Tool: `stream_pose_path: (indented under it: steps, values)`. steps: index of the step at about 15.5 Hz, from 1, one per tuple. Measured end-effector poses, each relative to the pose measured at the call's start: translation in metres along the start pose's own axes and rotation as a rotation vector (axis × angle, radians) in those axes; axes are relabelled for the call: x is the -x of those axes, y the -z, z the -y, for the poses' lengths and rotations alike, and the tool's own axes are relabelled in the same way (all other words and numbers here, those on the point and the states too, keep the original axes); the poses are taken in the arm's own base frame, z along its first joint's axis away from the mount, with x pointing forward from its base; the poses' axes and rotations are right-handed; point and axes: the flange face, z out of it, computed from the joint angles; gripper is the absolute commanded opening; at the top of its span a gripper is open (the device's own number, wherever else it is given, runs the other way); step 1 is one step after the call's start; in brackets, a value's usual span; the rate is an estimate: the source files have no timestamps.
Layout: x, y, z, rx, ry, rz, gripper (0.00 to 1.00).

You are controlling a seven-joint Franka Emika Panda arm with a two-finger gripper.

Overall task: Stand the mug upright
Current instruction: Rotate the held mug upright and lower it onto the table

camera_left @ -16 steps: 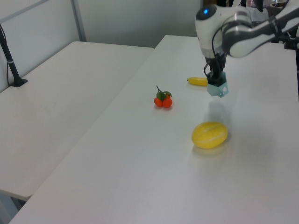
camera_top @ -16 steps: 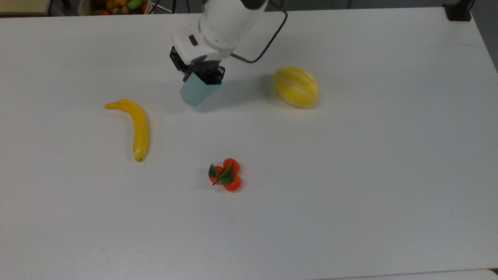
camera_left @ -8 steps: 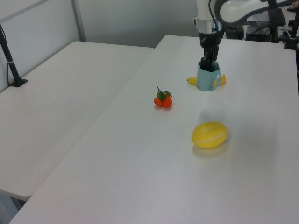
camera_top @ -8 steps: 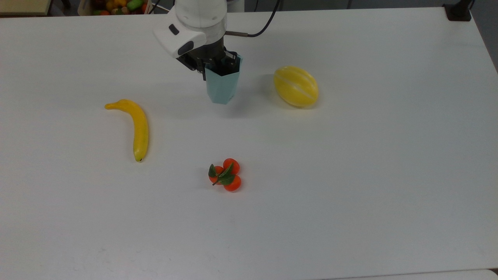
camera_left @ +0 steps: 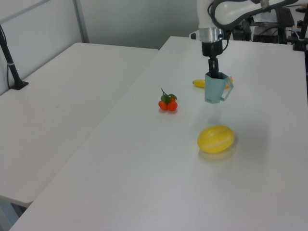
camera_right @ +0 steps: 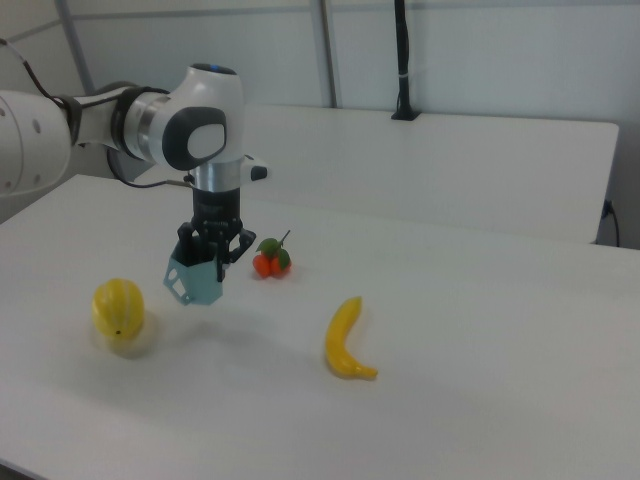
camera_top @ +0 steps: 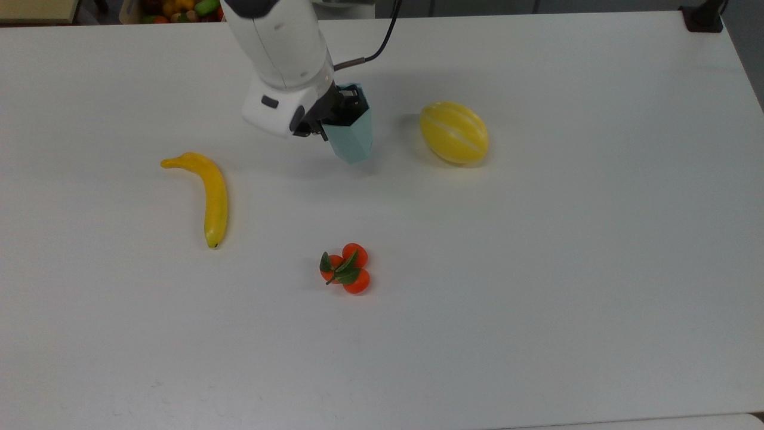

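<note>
The gripper (camera_top: 343,106) was clamped on the mug's (camera_top: 352,137) rim, one finger inside the opening, holding it upright just above the table (camera_top: 537,269); its inner fingertip was hidden. In the top view, the melon (camera_top: 454,132) lay to the right, the banana (camera_top: 206,194) left, the tangerines (camera_top: 346,268) nearer.

Banana (camera_top: 209,194), melon (camera_top: 454,132), tangerine cluster (camera_top: 346,268)

Two white tables (camera_left: 72,96) side by side, pale partition walls (camera_right: 480,50) behind.
</note>
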Motion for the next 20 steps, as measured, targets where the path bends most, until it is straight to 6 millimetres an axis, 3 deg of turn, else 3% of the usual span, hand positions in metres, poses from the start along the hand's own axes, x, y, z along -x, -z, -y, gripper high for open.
stream_pose_path:
  steps: [7,15,16,18,19,20]
  values:
    - [-0.014,-0.047,-0.006,0.106,0.16,0.135,0.0]
    - [-0.026,-0.052,-0.007,0.148,0.181,0.103,0.0]
    - [-0.027,-0.053,-0.008,0.15,0.182,0.099,0.03]
    - [-0.029,-0.057,-0.009,0.151,0.183,0.095,0.22]
    - [-0.03,-0.059,-0.009,0.15,0.183,0.097,0.33]
    - [-0.03,-0.061,-0.009,0.15,0.184,0.1,0.5]
